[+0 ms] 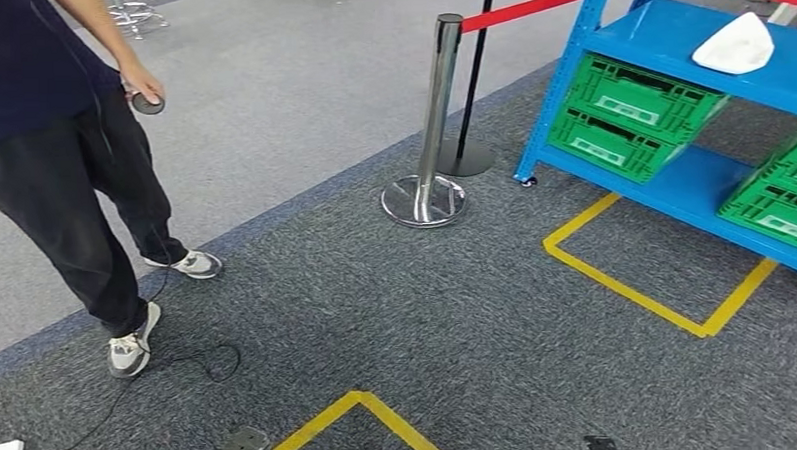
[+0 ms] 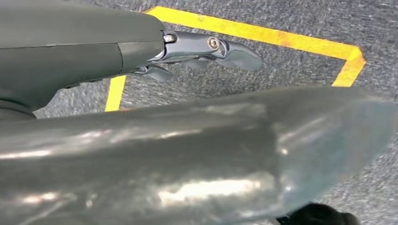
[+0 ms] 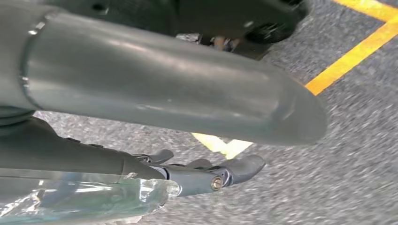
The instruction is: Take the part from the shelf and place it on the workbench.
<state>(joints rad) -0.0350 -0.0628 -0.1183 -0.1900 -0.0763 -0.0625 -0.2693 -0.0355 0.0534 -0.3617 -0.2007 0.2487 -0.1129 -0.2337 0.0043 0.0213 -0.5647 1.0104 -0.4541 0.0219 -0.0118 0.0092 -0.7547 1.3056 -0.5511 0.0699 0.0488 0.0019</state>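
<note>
The part, a white object wrapped in what looks like a plastic bag, lies on an upper board of the blue shelf, well apart from both hands. The left hand hangs over the grey carpet with its fingers stretched out, apart and holding nothing; a yellow tape line runs on the floor beyond them. The right hand also hangs over the carpet with its fingers extended and holding nothing, and a crinkled clear plastic cover lies along the wrist behind it. Seen from the head, the shelf stands to the right, and under the board with the part sit green plastic crates, tilted, with more green crates on the lower board further right. On the carpet in front of the shelf is a yellow taped rectangle. Left of the shelf stands a chrome stanchion post carrying a red belt, with a black post just behind it. Further left of the shelf stands a person in dark clothes and grey sneakers, holding a small round black device in one hand, with a thin black cable trailing on the floor by the feet.
</note>
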